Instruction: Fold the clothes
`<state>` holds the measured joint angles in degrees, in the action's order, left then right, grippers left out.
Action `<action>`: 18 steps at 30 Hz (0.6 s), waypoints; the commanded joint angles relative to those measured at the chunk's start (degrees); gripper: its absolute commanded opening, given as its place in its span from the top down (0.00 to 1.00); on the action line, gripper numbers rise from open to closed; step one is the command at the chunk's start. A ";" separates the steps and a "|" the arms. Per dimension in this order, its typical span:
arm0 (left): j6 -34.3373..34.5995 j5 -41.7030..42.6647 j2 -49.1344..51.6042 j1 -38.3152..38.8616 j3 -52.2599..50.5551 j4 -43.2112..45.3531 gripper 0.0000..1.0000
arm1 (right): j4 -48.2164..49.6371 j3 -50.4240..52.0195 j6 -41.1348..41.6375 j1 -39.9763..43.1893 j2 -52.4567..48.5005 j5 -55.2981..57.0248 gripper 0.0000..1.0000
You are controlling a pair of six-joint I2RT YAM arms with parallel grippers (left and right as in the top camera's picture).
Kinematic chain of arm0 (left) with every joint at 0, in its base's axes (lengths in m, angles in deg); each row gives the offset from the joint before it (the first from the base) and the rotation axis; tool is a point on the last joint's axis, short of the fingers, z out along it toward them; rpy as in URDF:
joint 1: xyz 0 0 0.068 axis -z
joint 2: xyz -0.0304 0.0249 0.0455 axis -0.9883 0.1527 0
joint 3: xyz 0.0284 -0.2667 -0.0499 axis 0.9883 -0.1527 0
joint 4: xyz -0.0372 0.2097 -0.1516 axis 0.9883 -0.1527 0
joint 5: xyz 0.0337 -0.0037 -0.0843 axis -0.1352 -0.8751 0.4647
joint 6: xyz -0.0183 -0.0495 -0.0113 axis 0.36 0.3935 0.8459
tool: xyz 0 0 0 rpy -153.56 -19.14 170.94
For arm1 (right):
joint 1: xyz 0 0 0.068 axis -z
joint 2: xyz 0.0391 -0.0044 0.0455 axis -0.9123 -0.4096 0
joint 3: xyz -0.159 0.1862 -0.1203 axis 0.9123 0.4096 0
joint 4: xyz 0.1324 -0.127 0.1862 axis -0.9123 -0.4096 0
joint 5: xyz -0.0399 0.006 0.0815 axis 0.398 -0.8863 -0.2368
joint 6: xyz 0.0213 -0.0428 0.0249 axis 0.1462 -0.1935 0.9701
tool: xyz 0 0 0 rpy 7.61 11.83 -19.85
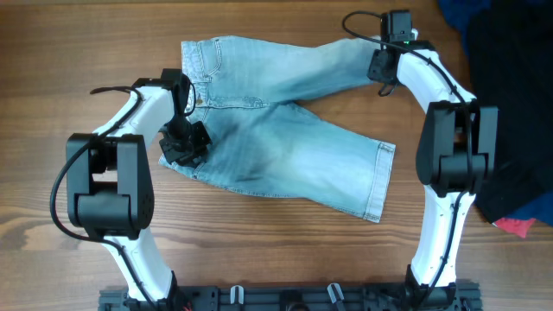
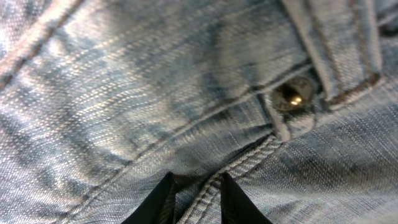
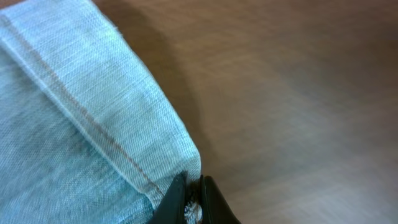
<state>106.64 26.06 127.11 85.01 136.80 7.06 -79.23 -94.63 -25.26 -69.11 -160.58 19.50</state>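
Note:
The clothes are light blue denim shorts (image 1: 285, 130), spread flat mid-table with the waistband to the left and both legs running right. My left gripper (image 1: 183, 147) sits on the waistband end. In the left wrist view it (image 2: 198, 186) is part open around a raised fold of the shorts (image 2: 155, 93) along a stitched seam, near a metal button (image 2: 292, 96). My right gripper (image 1: 380, 73) is at the far leg's end. Seen from the right wrist, it (image 3: 194, 186) is shut on the hem corner of the shorts (image 3: 74, 124), just above the bare wood.
A dark navy cloth pile (image 1: 510, 104) fills the right edge of the wooden table (image 1: 86, 52). A small pink-red cloth (image 1: 518, 226) lies at its lower end. The near leg's hem (image 1: 380, 181) reaches toward the right arm's base.

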 commanded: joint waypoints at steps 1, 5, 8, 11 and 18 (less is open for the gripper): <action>0.76 -2.64 4.63 0.46 -4.07 -0.09 0.76 | -10.60 3.63 6.84 3.15 -1.16 11.02 0.96; 0.76 -2.67 4.63 0.46 -4.07 -0.42 0.76 | -20.72 3.63 8.44 3.76 4.87 9.07 0.90; 0.74 -1.57 4.26 0.46 -3.87 -0.35 0.81 | -22.08 3.63 5.66 3.76 11.02 6.80 0.22; 0.74 -0.48 3.98 0.46 -3.87 -1.31 0.81 | -20.39 3.63 1.14 3.76 18.78 -1.25 0.24; 8.28 1.20 3.93 0.44 -4.00 -7.56 0.96 | -12.33 3.65 -6.73 3.67 17.40 -19.89 0.42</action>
<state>109.61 28.51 128.31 85.20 134.59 -2.34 -90.03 -91.20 -29.13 -65.24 -139.86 7.31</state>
